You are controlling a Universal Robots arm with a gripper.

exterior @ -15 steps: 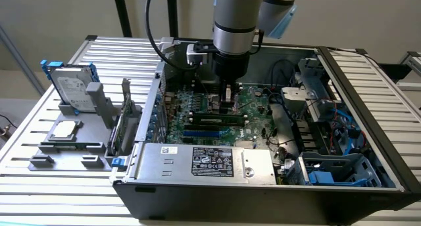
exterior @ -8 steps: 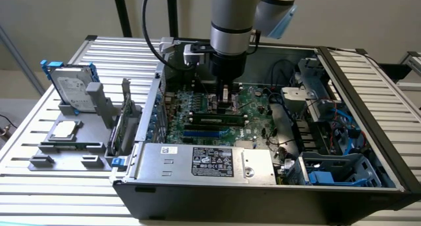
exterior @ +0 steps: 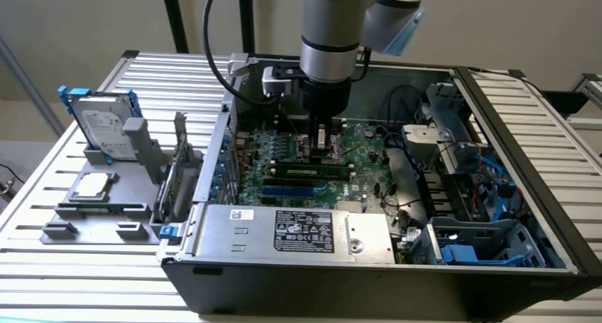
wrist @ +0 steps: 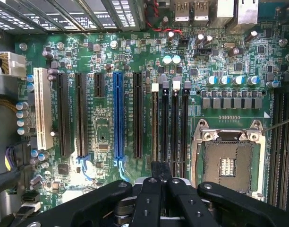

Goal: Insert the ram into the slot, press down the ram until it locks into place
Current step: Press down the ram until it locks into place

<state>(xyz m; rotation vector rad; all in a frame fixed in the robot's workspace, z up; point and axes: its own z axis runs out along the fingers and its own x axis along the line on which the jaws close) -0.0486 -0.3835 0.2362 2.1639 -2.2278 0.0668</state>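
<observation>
Jaws point(wrist: 159, 182) pressed together, with nothing pinched between them, hang low inside the open computer case point(exterior: 526, 125) over the green motherboard point(wrist: 102, 137). In the wrist view the black fingertips point(wrist: 156, 170) meet over about the middle of a bank of long parallel memory sockets. The slot point(wrist: 155, 125) runs straight ahead of the closed tips, its pale end clip at the far end; the neighbouring sockets lie just beside it. To one side of the jaws sits the bare processor socket point(wrist: 228, 165) in its metal frame; to the other side stands the long blue slot point(wrist: 118, 113), then black expansion slots and a white one.

In the exterior view the ram point(exterior: 311, 172) lies seated lengthwise on the board, just in front of the jaws and below them, apart from the fingertips. Whether its clips are locked cannot be told. The case rests on a slatted tabletop point(exterior: 84, 281).
</observation>
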